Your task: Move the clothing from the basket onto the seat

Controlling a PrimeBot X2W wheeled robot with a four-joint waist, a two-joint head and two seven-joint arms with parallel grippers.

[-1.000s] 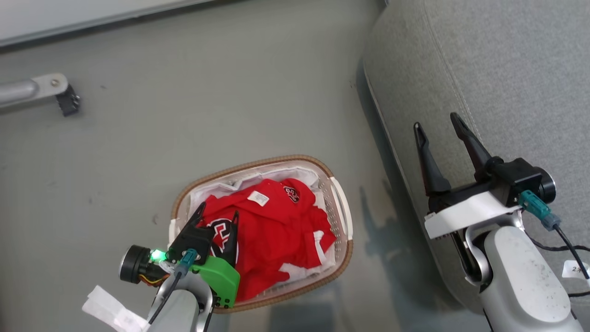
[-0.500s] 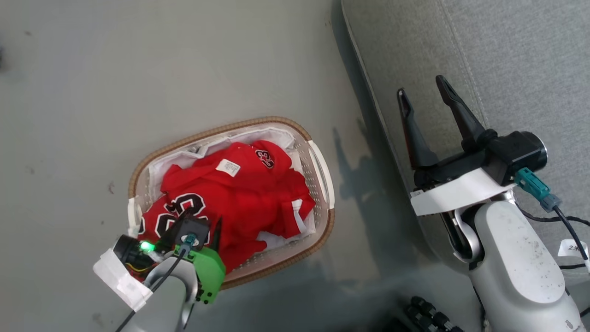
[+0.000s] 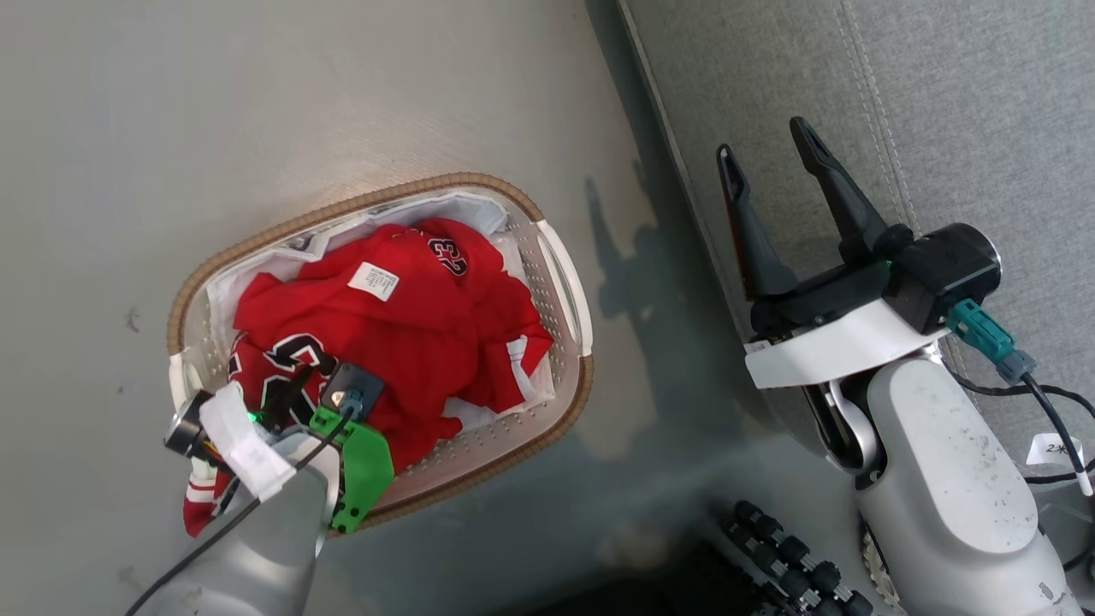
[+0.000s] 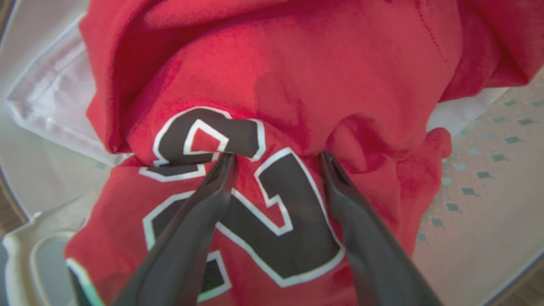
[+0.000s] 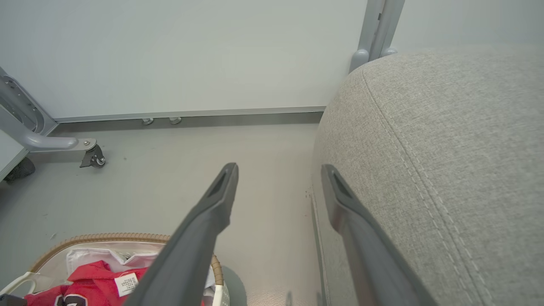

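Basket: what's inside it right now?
Red clothing with black-and-white numerals lies in the basket, over a white liner. The left gripper reaches in, jaws open. Anything beneath the pile is covered.

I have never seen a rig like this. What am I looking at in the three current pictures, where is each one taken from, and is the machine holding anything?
This is a wheeled robot with two arms, each ending in a hand with two long dark fingers. The wide picture comes from a camera on its head, looking down at the floor. An oval basket full of red clothing stands there, beside a large grey seat. The other two pictures come from cameras on the wrists, each looking along that hand's fingers. The left hand is open, and its fingertips seem to touch the clothing at the black numerals. It has not closed, so nothing is held. The right hand is open and empty, at the seat's edge.
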